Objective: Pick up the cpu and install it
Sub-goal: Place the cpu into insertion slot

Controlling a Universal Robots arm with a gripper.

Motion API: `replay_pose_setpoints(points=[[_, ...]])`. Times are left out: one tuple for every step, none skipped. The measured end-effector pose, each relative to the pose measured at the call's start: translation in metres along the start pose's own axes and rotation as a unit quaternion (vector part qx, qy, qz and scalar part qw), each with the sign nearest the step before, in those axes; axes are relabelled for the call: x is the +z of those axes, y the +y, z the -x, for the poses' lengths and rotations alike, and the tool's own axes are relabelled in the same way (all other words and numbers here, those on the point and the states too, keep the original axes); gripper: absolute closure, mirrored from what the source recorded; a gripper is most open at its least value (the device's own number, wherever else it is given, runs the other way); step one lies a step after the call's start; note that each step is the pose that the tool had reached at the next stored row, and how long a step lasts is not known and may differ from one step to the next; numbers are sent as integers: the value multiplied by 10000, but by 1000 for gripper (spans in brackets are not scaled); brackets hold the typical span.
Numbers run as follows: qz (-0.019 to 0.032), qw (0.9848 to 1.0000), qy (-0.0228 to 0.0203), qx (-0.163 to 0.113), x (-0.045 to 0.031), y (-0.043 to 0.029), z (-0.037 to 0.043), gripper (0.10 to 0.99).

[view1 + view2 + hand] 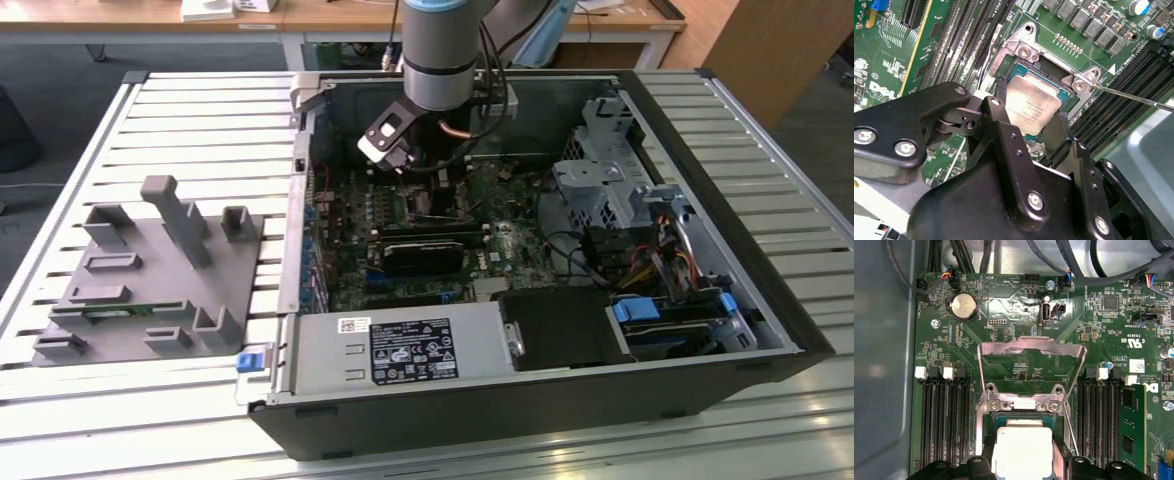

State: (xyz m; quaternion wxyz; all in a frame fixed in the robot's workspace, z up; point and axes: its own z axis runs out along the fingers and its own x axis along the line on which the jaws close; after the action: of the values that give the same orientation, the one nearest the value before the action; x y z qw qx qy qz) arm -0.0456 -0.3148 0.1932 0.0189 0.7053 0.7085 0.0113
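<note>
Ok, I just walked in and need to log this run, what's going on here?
A Universal Robots arm reaches into an open computer case. Its end effector grips the cpu by two opposite edges right at the motherboard socket, whose load plate stands open. Whether the chip is fully seated, I cannot tell.

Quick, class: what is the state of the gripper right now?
Gripper: closed on the cpu, holding it at the open socket.

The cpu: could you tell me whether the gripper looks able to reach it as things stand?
Probably yes: the gripper has fingers against both sides of the cpu, and the retention frame is swung open.
</note>
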Motion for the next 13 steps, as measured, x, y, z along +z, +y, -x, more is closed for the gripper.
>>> replay_pose_setpoints(points=[[0, 10000, 0, 0, 0, 0, 0, 553], [0, 10000, 0, 0, 0, 0, 0, 553], [2, 10000, 2, 0, 2, 0, -1, 553], [4, 10000, 4, 0, 4, 1, -1, 545], [4, 10000, 5, 0, 4, 1, -2, 545], [3, 10000, 4, 1, 4, 1, -1, 482], [1, 10000, 1, 0, 2, 0, 0, 482], [1, 10000, 0, 0, 1, 0, 0, 482], [1, 10000, 0, 0, 1, 0, 0, 482], [1, 10000, 0, 0, 1, 0, 0, 482], [0, 10000, -1, 0, -3, 0, 0, 482], [0, 10000, 0, 0, -11, 0, 1, 482], [0, 10000, 0, 0, -23, 1, 0, 482]])
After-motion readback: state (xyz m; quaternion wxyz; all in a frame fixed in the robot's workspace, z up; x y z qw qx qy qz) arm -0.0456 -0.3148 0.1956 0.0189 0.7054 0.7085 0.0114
